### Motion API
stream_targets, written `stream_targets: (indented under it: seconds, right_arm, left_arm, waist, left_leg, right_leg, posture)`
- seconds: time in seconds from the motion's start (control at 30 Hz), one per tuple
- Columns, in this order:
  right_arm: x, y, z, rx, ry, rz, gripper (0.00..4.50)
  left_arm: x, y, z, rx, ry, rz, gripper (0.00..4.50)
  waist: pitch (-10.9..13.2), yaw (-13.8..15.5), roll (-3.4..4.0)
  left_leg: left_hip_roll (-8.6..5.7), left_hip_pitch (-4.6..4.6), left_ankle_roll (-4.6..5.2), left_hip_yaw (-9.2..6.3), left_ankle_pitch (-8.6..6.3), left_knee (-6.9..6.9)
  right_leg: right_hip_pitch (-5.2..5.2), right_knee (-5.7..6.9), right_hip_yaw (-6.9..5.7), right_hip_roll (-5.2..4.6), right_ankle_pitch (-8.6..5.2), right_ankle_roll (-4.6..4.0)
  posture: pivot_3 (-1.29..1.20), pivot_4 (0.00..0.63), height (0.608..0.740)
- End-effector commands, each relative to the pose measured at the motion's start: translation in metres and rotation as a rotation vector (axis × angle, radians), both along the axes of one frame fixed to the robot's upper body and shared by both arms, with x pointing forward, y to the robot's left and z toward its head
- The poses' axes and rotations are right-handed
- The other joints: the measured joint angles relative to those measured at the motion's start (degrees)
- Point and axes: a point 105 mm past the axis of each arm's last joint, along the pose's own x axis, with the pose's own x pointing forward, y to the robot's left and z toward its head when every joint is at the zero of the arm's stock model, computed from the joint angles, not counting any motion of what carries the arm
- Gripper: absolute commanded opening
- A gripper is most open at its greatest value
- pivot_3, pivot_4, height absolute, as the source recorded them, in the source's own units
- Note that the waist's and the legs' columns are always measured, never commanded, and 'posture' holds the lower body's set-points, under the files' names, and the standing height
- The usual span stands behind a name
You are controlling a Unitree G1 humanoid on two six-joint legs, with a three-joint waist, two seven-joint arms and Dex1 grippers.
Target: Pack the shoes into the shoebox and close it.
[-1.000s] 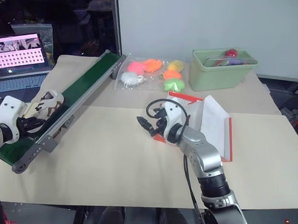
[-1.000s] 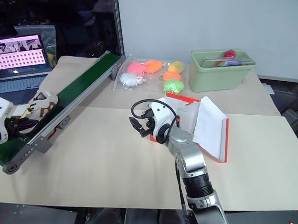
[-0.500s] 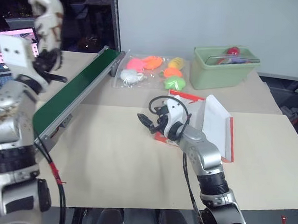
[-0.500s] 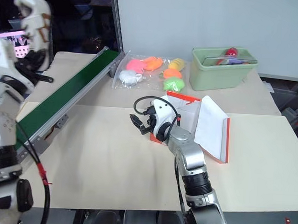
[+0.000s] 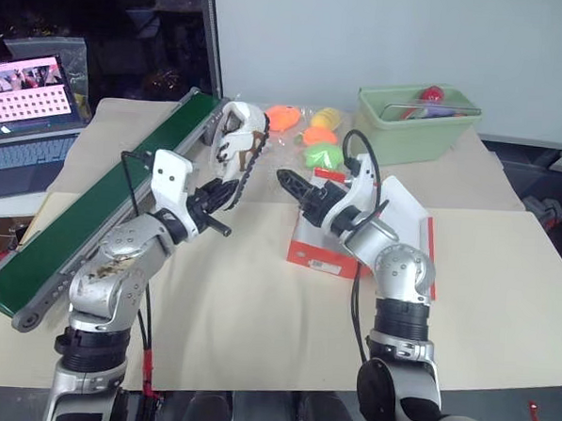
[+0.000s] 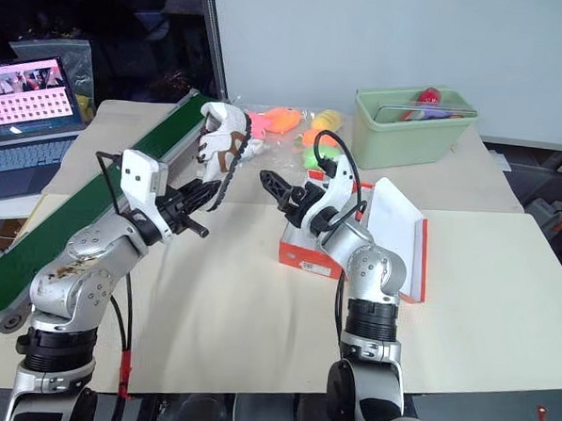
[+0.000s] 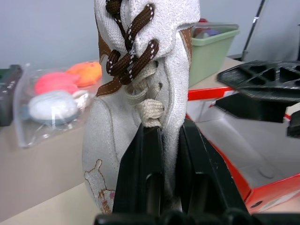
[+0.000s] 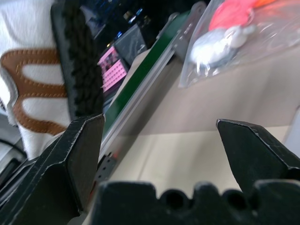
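Observation:
My left gripper [image 5: 228, 187] is shut on a whitish shoe [image 5: 239, 140] with brown laces and a dark sole, gripping it at the toe end [image 7: 169, 133]. The shoe hangs heel-up in the air between the conveyor and the shoebox. The orange-red shoebox [image 5: 322, 254] sits mid-table with its white inside showing and its lid [image 5: 407, 225] hinged open to the right. My right gripper [image 5: 301, 195] hovers over the box's left end, open and holding nothing, pointing at the shoe [image 8: 28, 79]. Its black fingers [image 7: 262, 77] sit just right of the shoe.
A long green conveyor [image 5: 102, 206] runs diagonally along the table's left side, with a laptop [image 5: 28, 89] beyond it. At the back lie a clear bag of coloured toys [image 5: 309, 132] and a pale green bin [image 5: 417, 123]. Bare tabletop [image 5: 248, 303] lies in front of the box.
My left arm has swung the shoe from high over the conveyor's left side rightward to beside the box. My right gripper has risen slightly and rolled, still open. The camera view has barely shifted.

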Motion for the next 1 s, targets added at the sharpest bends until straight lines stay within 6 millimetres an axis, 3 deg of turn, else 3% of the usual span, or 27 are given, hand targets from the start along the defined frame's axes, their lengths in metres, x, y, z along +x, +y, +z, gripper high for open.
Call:
stream_targets:
  seconds: [0.03,0.37,0.73,1.0]
  right_arm:
    - [-0.008,0.016,0.022,0.050,-0.042,0.068,4.50]
    - [-0.009,0.022,0.036,0.096,-0.057,0.086,4.50]
    - [-0.010,0.012,0.044,0.142,-0.067,0.066,4.50]
    - [-0.011,0.009,0.041,0.128,-0.058,0.052,4.50]
  left_arm:
    - [-0.001,-0.021,0.017,-0.024,-0.051,-0.095,0.08]
    - [-0.005,-0.053,-0.003,-0.012,0.018,-0.213,0.08]
    - [0.005,-0.038,-0.012,0.023,0.034,-0.150,0.08]
    - [0.018,-0.035,-0.014,0.280,-0.138,0.015,0.08]
  waist:
    - [0.00,0.07,0.00]
    - [0.00,-0.01,0.00]
    - [0.00,0.01,0.01]
    - [0.03,0.09,0.08]
  left_leg:
    - [0.00,-0.01,0.00,0.00,0.00,0.00]
    - [-0.01,-0.01,0.00,0.00,0.00,0.00]
    - [-0.01,-0.01,0.00,0.00,0.00,0.00]
    - [-0.02,-0.02,0.00,0.00,0.00,0.00]
  right_leg:
    - [0.00,0.00,0.00,0.00,0.00,0.00]
    - [0.01,-0.03,0.00,0.00,0.00,0.00]
    - [0.01,-0.04,0.00,0.00,0.00,0.00]
    - [0.01,-0.05,0.00,0.00,-0.01,0.01]
  posture:
    - [0.00,0.150,0.729]
    - [0.00,0.150,0.729]
    - [0.00,0.150,0.729]
    - [0.00,0.150,0.729]
